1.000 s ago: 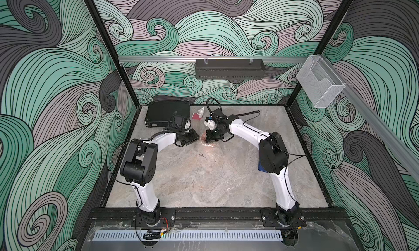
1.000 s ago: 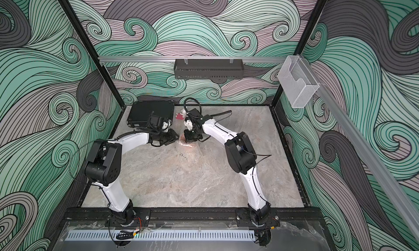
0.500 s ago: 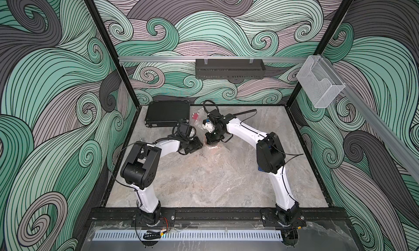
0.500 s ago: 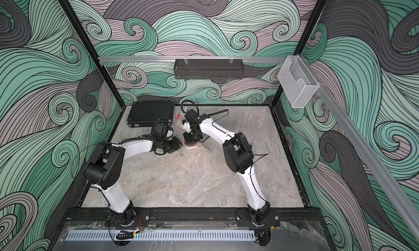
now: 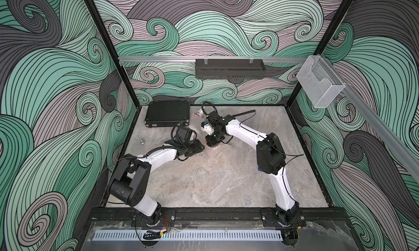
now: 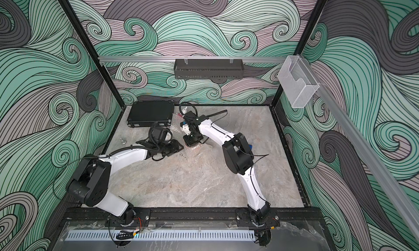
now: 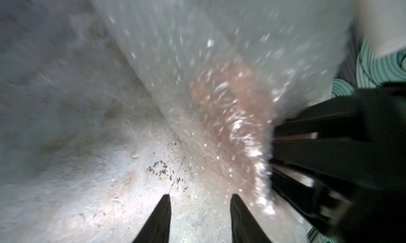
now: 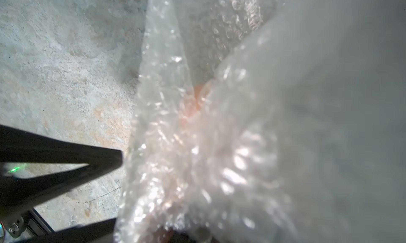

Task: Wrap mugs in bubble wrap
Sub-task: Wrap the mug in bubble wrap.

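Stone tabletop (image 5: 204,181), mug (image 7: 230,125) clearest from left wrist

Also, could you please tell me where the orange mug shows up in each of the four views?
In a top view: the mug is a faint pinkish patch on the table, rear of centre.
In a top view: the same patch.
Left wrist: a blurred orange-pink mass just off the picture's middle.
Right wrist: a small orange glimpse near the middle.
Shared landmark: the bubble wrap covering it.

No readable text, no labels, no numbers
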